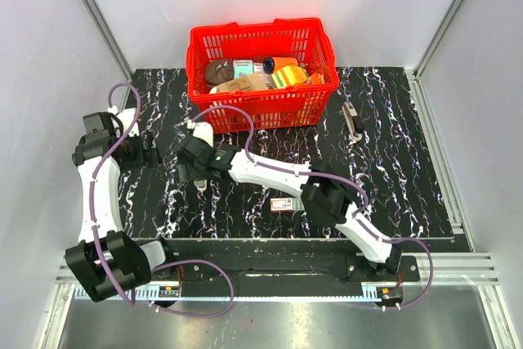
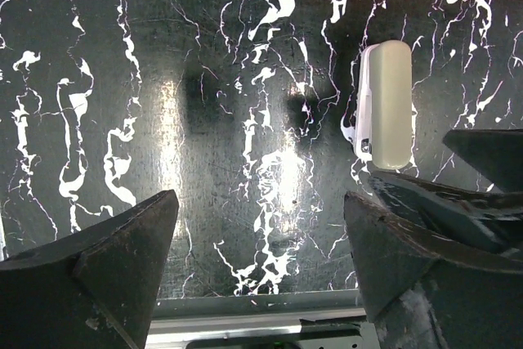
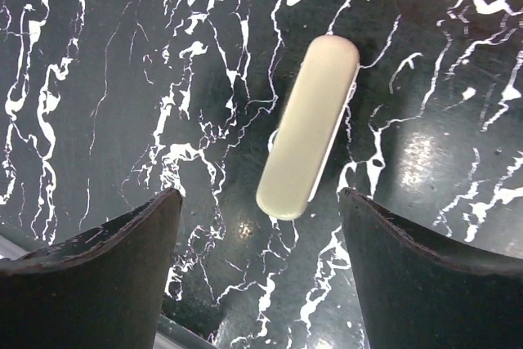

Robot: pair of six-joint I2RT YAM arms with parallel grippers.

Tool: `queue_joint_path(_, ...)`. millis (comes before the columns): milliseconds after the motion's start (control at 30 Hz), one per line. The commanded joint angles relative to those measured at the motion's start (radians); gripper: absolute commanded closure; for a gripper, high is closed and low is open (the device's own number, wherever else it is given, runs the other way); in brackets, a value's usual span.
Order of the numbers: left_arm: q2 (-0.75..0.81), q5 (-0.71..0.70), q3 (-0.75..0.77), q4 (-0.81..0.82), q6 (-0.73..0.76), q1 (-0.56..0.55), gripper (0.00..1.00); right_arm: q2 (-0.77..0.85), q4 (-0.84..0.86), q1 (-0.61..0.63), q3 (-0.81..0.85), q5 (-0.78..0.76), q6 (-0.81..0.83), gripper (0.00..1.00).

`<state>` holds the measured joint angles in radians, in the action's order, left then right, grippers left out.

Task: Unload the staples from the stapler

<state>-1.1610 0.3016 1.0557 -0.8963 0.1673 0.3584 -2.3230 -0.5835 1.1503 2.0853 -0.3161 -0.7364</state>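
Observation:
The stapler [image 3: 309, 127] is a slim pale beige bar lying flat on the black marbled table, tilted with its far end to the right. My right gripper [image 3: 260, 194] is open just above the table, and the stapler's near end lies just beyond the gap between its fingers, untouched. In the left wrist view the stapler [image 2: 386, 105] lies ahead and to the right of my open, empty left gripper [image 2: 260, 198]. In the top view my left gripper [image 1: 151, 149] and right gripper [image 1: 196, 173] are close together at the table's left. I cannot pick out the stapler there.
A red basket [image 1: 261, 112] full of goods stands at the back middle. A small red-and-white box [image 1: 283, 203] lies near the front under the right arm. A slim grey and dark object [image 1: 353, 120] lies to the right of the basket. The table's left rail [image 2: 261, 316] is close behind my left gripper.

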Motion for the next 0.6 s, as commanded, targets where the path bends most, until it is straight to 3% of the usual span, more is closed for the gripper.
queue_joint_path(0, 0.006, -0.025, 0.018, 0.053, 0.000, 0.007, 0.14, -0.090, -0.082, 0.005, 0.114, -0.012, -0.026, 0.17)
queue_joint_path(233, 0.018, -0.041, 0.024, 0.051, 0.001, 0.008, 0.17, -0.168, -0.151, 0.005, 0.203, -0.072, -0.015, 0.25)
queue_joint_path(433, 0.017, -0.044, 0.006, 0.059, 0.012, 0.008, 0.18, -0.177, -0.144, 0.005, 0.217, -0.100, -0.005, 0.39)
queue_joint_path(567, 0.021, -0.045, -0.025, 0.077, 0.027, 0.007, 0.18, -0.182, -0.144, 0.005, 0.228, -0.092, 0.006, 0.41)
